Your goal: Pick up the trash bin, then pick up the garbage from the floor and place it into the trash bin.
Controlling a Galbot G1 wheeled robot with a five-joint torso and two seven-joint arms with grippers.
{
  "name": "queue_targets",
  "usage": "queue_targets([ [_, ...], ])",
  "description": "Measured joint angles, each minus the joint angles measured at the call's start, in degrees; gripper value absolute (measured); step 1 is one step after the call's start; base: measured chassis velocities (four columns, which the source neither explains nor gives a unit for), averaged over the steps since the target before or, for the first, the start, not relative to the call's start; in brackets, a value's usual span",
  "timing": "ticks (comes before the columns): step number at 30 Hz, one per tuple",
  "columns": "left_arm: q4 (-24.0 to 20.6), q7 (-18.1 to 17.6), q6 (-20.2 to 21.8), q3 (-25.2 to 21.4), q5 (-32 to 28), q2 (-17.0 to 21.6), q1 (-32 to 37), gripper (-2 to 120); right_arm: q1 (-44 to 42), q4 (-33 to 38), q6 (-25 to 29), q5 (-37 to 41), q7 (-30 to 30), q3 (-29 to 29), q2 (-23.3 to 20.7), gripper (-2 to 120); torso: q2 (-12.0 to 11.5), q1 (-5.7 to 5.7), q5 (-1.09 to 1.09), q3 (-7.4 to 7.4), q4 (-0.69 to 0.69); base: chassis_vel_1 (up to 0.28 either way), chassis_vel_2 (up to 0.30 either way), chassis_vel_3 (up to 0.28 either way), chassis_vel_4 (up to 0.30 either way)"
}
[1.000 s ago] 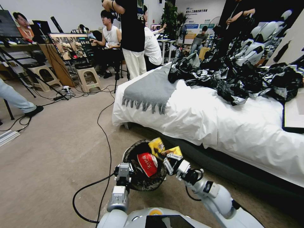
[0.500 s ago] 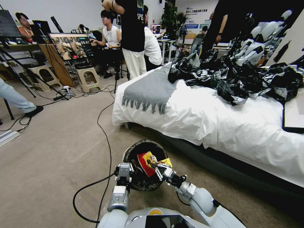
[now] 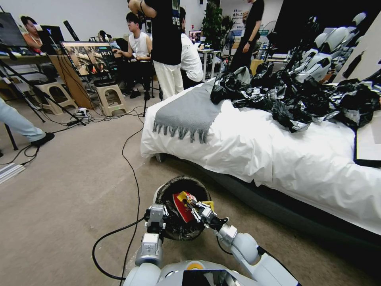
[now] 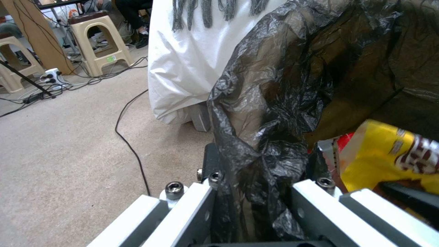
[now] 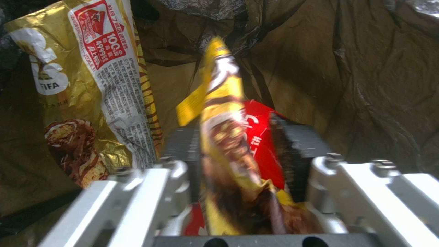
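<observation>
Head view: the trash bin [image 3: 180, 186] is standing on the carpet [image 3: 71, 190] right in front of the robot, next to the white-sheeted bed [image 3: 278, 159]; its near rim is clamped by the left gripper [image 3: 156, 213], whose fingers are closed tight on the wall and the black bag [image 4: 274, 103] folded over it, as seen pretty clearly in the left wrist view. The right gripper [image 3: 195, 207] is dipped into the bin's mouth from the bed side; its fingers are a bit apart, and a yellow wrapper [image 5: 224, 113] is seen standing between them in the right wrist view, though whether it is actually being squeezed can't be told. A red pack [image 3: 183, 206] is lying inside the bin just under that gripper; a gold wrapper [image 5: 91, 85] is leaning against the bag's inner wall beside it. A black cable [image 3: 131, 159] is trailed across the carpet past the bin.
</observation>
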Motion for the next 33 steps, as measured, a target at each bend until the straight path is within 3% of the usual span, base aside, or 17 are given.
queue_targets([
  [5, 0.05, 0.0, 0.01, 0.3, 0.17, 0.0, 0.1, 0, 0.33, 0.1, -0.17, -0.07, 0.52, -0.43, -0.01, 58, 0.0, 0.0, 0.0, 0.0, 0.0, 0.0, 0.0, 0.0, 0.0],
  [7, 0.11, 0.0, 0.01, 0.46, 0.28, -0.02, 0.17, 0, 0.51, 0.19, -0.24, -0.11, 0.65, -0.66, 0.0, 70, 0.0, 0.0, 0.0, 0.0, 0.0, 0.0, 0.0, 0.0, 0.0],
  [12, 0.12, 0.0, 0.01, 0.62, 0.42, -0.04, 0.2, 0, 0.64, 0.04, -0.25, -0.55, 0.67, -1.01, 0.0, 85, 0.0, 0.0, 0.0, 0.0, 0.0, 0.0, 0.0, 0.0, 0.0],
  [14, 0.22, 0.0, 0.03, 0.77, 0.47, -0.04, 0.21, 0, 0.63, 0.14, -0.23, -0.85, 0.66, -1.08, -0.02, 97, 0.0, 0.0, 0.0, 0.0, 0.0, 0.0, 0.0, 0.0, 0.0],
  [33, 1.62, -0.06, 0.14, 2.17, 1.27, -0.29, 0.3, 0, 3.33, 4.41, -2.1, -2.9, 3.84, -3.98, 2.63, 100, 0.0, 0.0, 0.0, 0.0, 0.01, 0.0, 0.0, 0.0, 0.0],
])
